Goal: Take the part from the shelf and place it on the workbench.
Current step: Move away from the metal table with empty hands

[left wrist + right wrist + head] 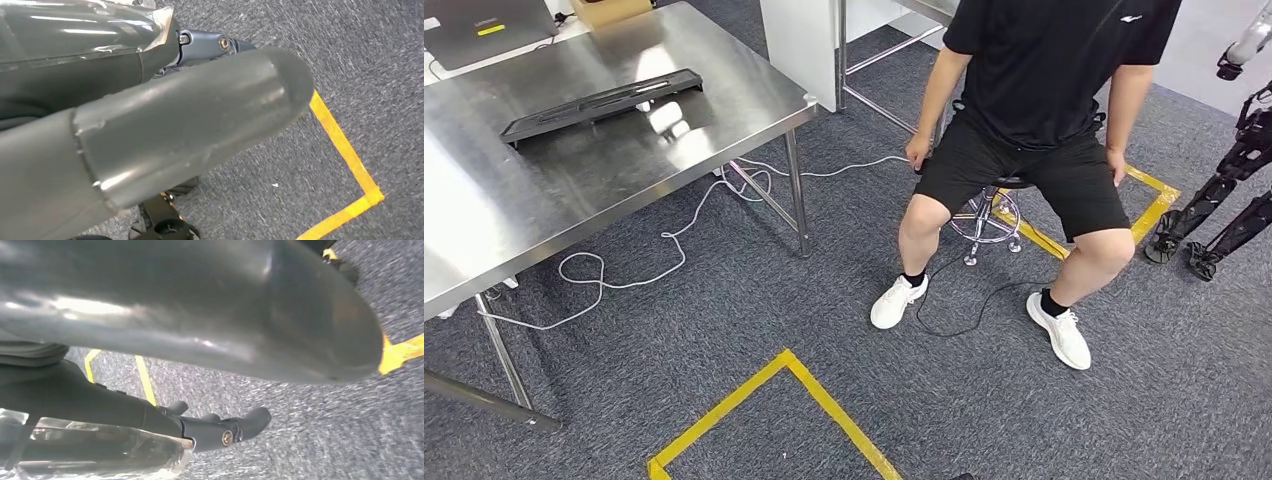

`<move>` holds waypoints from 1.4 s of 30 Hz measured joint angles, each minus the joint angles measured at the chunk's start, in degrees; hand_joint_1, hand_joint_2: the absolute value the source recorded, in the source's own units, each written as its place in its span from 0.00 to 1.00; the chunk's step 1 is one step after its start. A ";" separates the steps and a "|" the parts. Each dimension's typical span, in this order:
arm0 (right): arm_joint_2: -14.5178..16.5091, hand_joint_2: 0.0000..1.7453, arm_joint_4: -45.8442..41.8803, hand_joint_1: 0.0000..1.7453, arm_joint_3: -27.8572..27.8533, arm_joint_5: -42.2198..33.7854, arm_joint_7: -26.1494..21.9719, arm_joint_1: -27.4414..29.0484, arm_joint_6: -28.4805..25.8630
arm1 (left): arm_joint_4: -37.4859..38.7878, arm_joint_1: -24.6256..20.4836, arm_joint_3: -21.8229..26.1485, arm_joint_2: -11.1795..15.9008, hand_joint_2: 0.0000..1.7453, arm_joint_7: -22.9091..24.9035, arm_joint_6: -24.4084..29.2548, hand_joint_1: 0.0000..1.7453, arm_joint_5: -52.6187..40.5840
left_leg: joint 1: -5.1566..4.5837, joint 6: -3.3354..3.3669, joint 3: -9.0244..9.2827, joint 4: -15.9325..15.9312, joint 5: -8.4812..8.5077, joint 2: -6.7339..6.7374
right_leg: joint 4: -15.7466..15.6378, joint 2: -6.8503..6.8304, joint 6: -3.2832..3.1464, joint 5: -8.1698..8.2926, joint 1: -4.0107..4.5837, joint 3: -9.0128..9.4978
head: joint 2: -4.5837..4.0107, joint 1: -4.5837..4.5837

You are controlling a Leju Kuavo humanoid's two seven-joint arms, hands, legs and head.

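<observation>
Honestly, both the left robot hand (165, 135) and right robot hand (200, 325) hang, grip unclear; walking risks snagging the cable (624, 275) or hitting the person (1034, 120) at 1 o'clock.

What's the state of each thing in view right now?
black part: lying flat on the workbench, free of both hands.
workbench: standing, holds the part.
left hand: holds nothing.
right hand: fingers extended, empty.
person: seated on a stool.
white cable: loose on the carpet.
</observation>
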 joint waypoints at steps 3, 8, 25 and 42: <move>0.05 0.00 0.05 0.00 -0.02 0.01 0.07 0.10 -0.01 | 0.01 0.07 -0.01 0.00 0.00 -0.04 0.01 0.00 -0.02 | 0.62 -0.55 -2.09 5.55 -4.20 -3.90 | -0.21 1.77 -1.46 0.53 -0.70 0.24 | 0.00 -0.22; 0.22 0.00 0.18 0.00 -0.02 0.01 0.10 0.22 -0.02 | 0.02 0.64 0.00 0.09 0.00 -0.06 0.03 0.00 -0.01 | 0.67 -0.24 -7.21 15.94 -7.07 -6.99 | -0.04 5.42 -1.95 0.68 0.11 0.20 | 0.00 -0.27; 0.54 0.00 0.33 0.00 0.02 2.15 0.78 0.20 -0.05 | 0.02 1.46 0.49 -0.08 0.00 0.25 0.91 0.00 1.25 | 0.08 2.07 -1.56 0.89 0.58 -2.62 | 7.70 1.03 1.38 -2.56 0.05 -3.90 | 0.00 0.28; 2.41 0.00 0.36 0.00 3.03 6.73 4.04 -0.35 0.48 | 0.03 1.95 3.62 -0.45 0.00 1.99 2.65 0.00 2.97 | 0.81 -0.31 -3.92 7.30 -1.76 -9.33 | 0.68 7.07 -2.16 0.91 0.36 -0.37 | 0.00 -0.03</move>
